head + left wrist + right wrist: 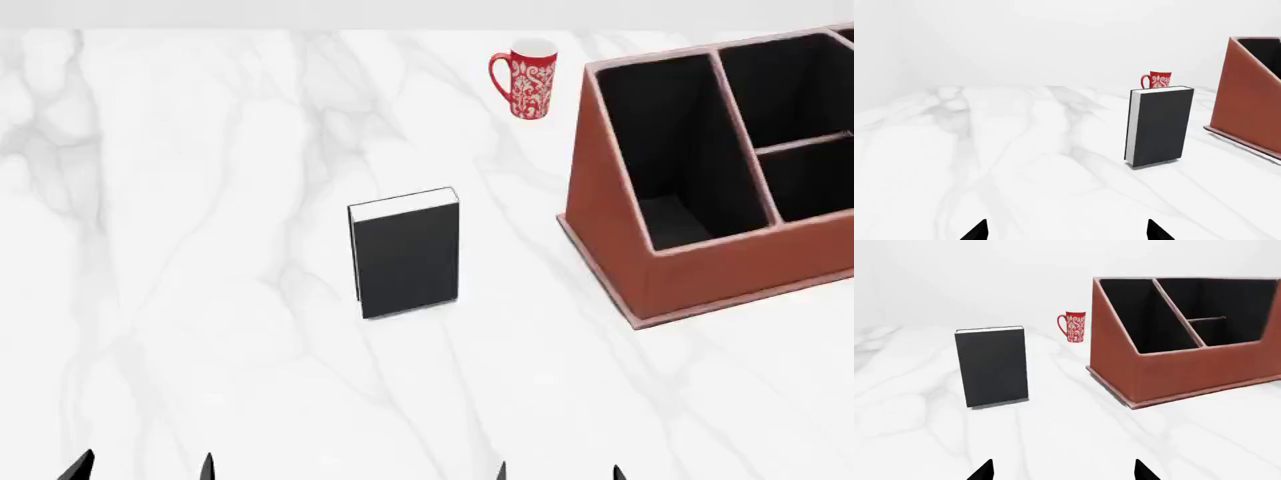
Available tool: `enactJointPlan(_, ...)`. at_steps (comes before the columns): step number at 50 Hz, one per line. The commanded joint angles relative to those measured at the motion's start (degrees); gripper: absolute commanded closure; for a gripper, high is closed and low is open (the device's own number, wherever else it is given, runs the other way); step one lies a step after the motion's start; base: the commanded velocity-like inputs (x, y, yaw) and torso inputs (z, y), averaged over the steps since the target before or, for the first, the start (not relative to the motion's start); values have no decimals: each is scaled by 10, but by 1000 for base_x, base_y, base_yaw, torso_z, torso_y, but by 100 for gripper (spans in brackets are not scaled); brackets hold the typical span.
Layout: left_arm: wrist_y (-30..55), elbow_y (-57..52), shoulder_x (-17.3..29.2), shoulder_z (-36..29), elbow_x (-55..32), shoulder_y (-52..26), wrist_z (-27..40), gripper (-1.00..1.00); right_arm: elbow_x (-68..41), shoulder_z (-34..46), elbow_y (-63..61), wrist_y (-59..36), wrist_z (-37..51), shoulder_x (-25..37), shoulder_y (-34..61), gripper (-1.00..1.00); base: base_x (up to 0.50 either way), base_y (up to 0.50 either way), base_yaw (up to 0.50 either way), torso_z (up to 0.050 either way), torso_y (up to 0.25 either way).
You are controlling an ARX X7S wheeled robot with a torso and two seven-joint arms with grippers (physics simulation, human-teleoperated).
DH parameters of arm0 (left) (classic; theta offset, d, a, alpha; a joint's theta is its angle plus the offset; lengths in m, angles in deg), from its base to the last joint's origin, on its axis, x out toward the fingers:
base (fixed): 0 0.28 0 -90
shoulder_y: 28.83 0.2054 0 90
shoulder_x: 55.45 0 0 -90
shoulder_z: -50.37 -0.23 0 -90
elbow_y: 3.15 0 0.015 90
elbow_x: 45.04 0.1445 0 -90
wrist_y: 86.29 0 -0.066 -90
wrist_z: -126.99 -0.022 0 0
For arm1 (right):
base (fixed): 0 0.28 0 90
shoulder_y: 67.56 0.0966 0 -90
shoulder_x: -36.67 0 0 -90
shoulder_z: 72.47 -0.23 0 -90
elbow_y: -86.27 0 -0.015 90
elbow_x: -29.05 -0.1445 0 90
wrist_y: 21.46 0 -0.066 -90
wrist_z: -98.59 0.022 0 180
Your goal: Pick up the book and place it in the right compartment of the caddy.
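Book (pixel 404 252) upright mid-table, long axis vertical, ahead and to the left of right gripper (pixel 558 472), nearer than left gripper (pixel 144 468); both spread, pinching nothing; caddy (pixel 694 270) toward right edge.

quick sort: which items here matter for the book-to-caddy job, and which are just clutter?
Job items:
- book, standing upright on the table
- caddy, to the book's right in the head view, compartments open
- left gripper and right gripper, both open, holding nothing

Just there:
- red patterned mug, behind the book
- marble table
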Motion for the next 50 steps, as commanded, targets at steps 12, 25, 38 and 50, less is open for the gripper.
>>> enactJointPlan(12, 0, 5, 27, -30, -24, -4, 33, -100, -20, 39, -3, 10, 32, 27, -5, -100, 0, 0, 0, 0, 0)
enactJointPlan(25, -3, 12, 27, -26, -19, -7, 48, -100, -29, 35, -39, -16, 16, 29, -18, -100, 0, -192, 0, 0, 0)
enactJointPlan(38, -2, 17, 39, -37, -32, -10, 62, -100, -56, 47, -44, -28, 15, 43, -16, -100, 0, -500, 0, 0, 0)
enactJointPlan(50, 145, -119, 63, -36, -45, -28, 81, -100, -71, 46, -168, -194, 55, 56, 9, -100, 0, -181, 0, 0, 0)
